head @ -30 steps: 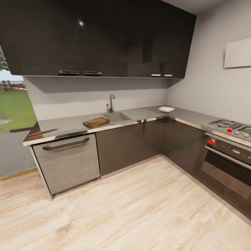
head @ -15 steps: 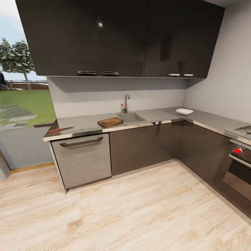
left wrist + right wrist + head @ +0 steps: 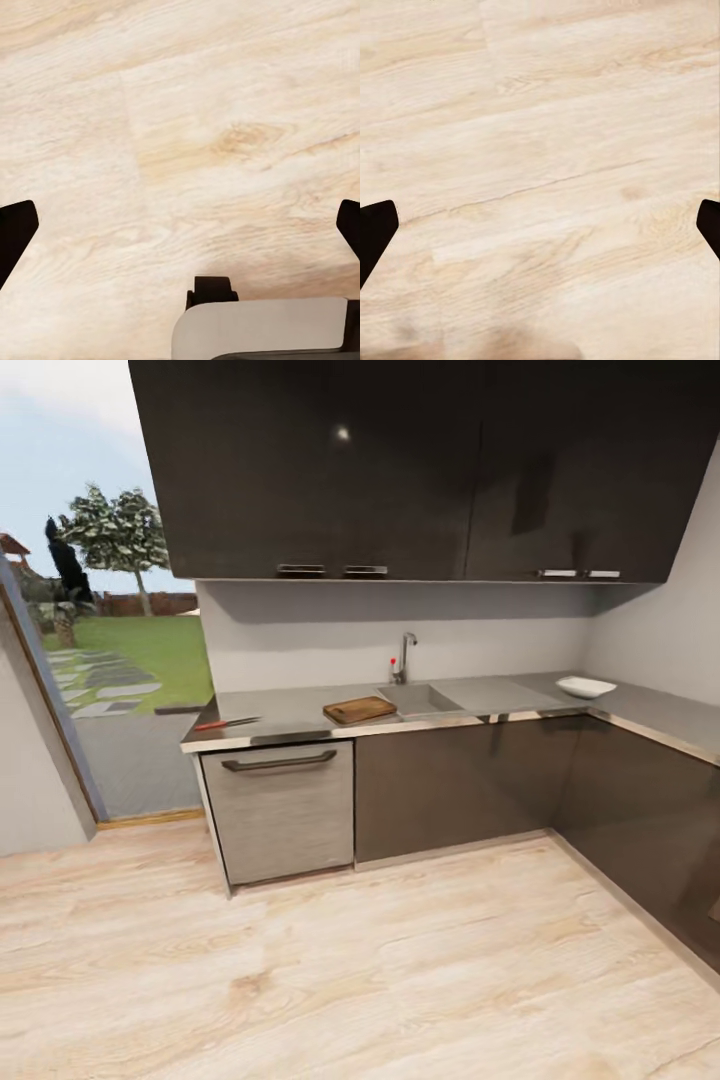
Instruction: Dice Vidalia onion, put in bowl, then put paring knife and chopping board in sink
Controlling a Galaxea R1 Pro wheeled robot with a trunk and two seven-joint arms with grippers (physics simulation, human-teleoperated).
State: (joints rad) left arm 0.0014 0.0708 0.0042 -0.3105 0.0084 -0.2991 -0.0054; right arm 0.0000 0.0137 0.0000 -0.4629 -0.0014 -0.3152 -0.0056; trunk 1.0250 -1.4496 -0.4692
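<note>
Across the wooden floor, the grey countertop (image 3: 290, 710) runs along the far wall. The brown chopping board (image 3: 360, 710) lies on it just left of the steel sink (image 3: 420, 700) with its chrome tap (image 3: 405, 657). The paring knife (image 3: 225, 724) with its red handle rests near the countertop's left end. The white bowl (image 3: 586, 686) sits by the right corner. The Vidalia onion is hidden from here. My left gripper (image 3: 180, 225) and right gripper (image 3: 540, 225) both hang open over bare floor, dark fingertips (image 3: 15, 229) (image 3: 375, 225) wide apart, holding nothing.
A grey appliance front with a dark bar handle (image 3: 280, 762) sits under the knife's end. Dark cabinets (image 3: 400, 470) hang above. An opening to a garden (image 3: 120, 650) and a wall edge (image 3: 40, 760) stand at the left. The counter turns along the right wall (image 3: 670, 720).
The whole head view has shifted: the camera has turned left, so counter, sink and board sit further right in the picture and the stove has left it. Nothing on the counter moved.
</note>
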